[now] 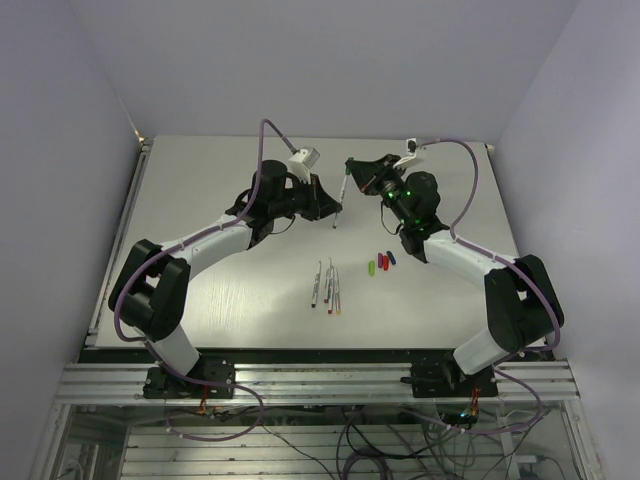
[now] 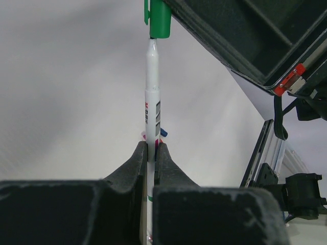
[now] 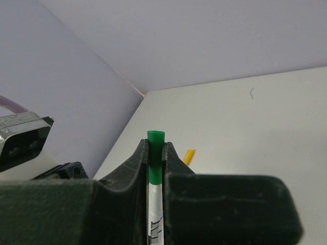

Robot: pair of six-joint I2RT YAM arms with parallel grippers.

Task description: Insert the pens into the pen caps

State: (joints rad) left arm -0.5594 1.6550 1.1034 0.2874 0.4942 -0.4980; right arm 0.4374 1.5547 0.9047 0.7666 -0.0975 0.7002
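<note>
A white pen (image 2: 152,76) stands held between my two arms above the back of the table. My left gripper (image 2: 151,145) is shut on its barrel. The pen's narrow front end enters a dark green pen cap (image 2: 159,19) at the top of the left wrist view. My right gripper (image 3: 155,143) is shut on that green cap (image 3: 156,137), with the white barrel (image 3: 155,209) showing below it. From above, the pen (image 1: 341,200) runs between the left gripper (image 1: 334,208) and the right gripper (image 1: 350,170). Several more pens (image 1: 326,285) lie side by side at the table's middle.
Loose caps (image 1: 382,262), light green, red and blue, lie in a short row right of the lying pens. A yellow cap (image 3: 189,156) lies on the table beyond my right fingers. The table's back edge and the walls are close behind both grippers.
</note>
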